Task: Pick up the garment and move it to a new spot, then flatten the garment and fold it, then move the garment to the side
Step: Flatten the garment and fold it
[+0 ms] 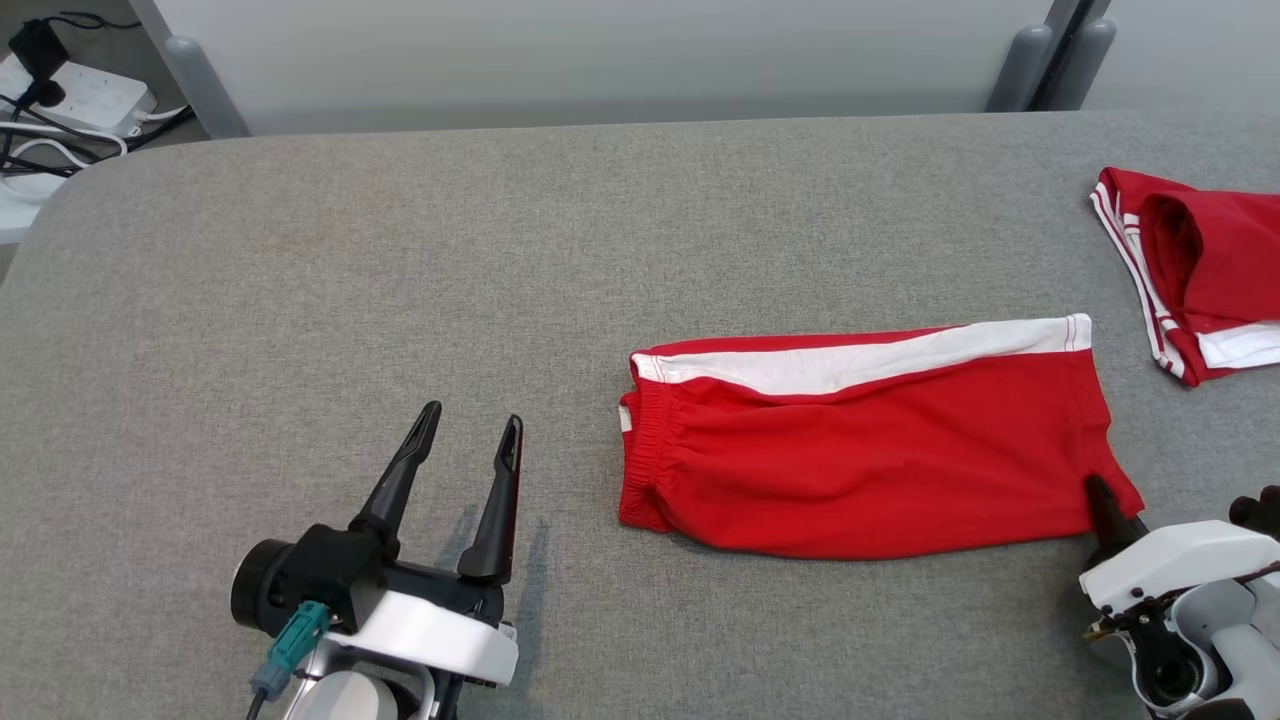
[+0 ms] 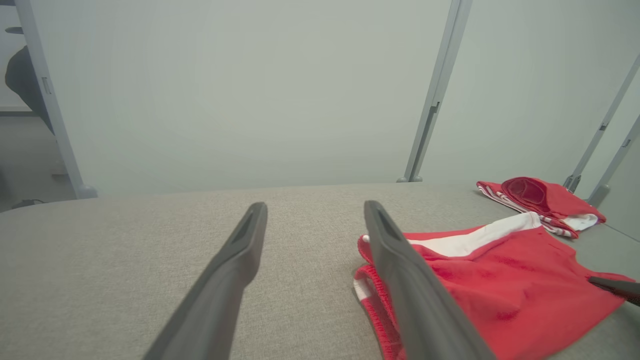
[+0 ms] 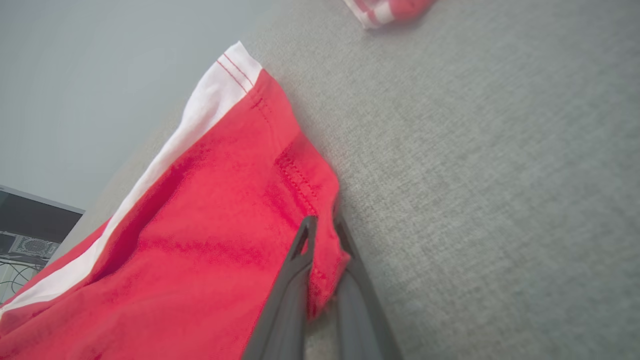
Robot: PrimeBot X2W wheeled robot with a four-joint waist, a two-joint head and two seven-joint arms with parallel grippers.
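Red shorts [image 1: 870, 450] with a white side stripe lie folded lengthwise on the grey table, waistband to the left. My right gripper [image 1: 1100, 495] is shut on the shorts' near right corner; in the right wrist view its fingers [image 3: 300, 260] pinch the red hem [image 3: 280, 210]. My left gripper [image 1: 470, 430] hovers open above the bare table to the left of the waistband, holding nothing. In the left wrist view its fingertips [image 2: 255, 220] spread wide, with the shorts [image 2: 500, 285] to the right.
A second red and white garment [image 1: 1200, 270] lies bunched at the table's far right edge, and it shows again [image 2: 542, 200] in the left wrist view. Cables and a power strip [image 1: 70, 95] sit beyond the far left corner. A grey partition runs behind the table.
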